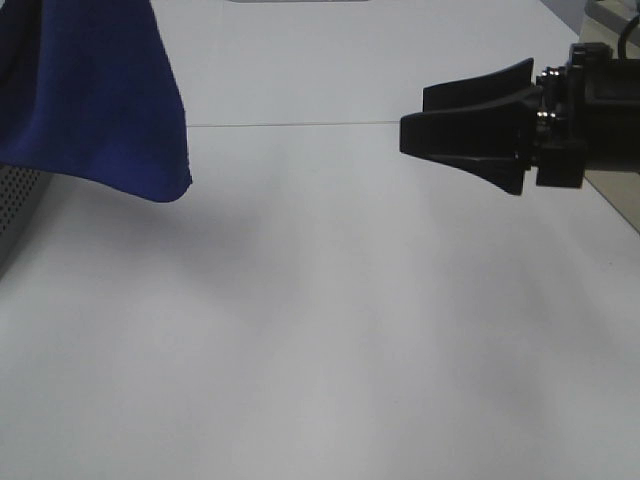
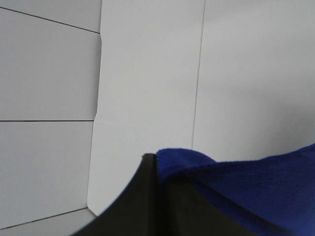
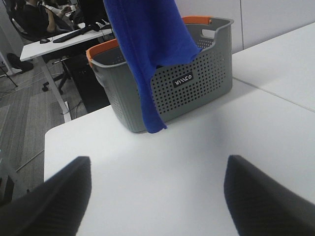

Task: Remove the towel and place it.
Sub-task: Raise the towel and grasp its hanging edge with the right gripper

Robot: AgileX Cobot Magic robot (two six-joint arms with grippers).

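Over the white table, the towel hangs aloft in front of its basket, with one arm free.
Nearest, the right gripper (image 3: 157, 164) hovers above the table (image 1: 320, 340), jaws wide apart and empty, probably kept clear to catch the loose end. Farther off, a grey basket (image 3: 197, 83) with an orange rim stands at the table's edge. In front of and above it dangles the towel (image 3: 147, 49), long axis roughly vertical and lower corner pointing down at the tabletop; its top runs out of view. The left gripper (image 2: 156, 164) is pinched shut on an upper edge, likely held high so the cloth clears the basket.
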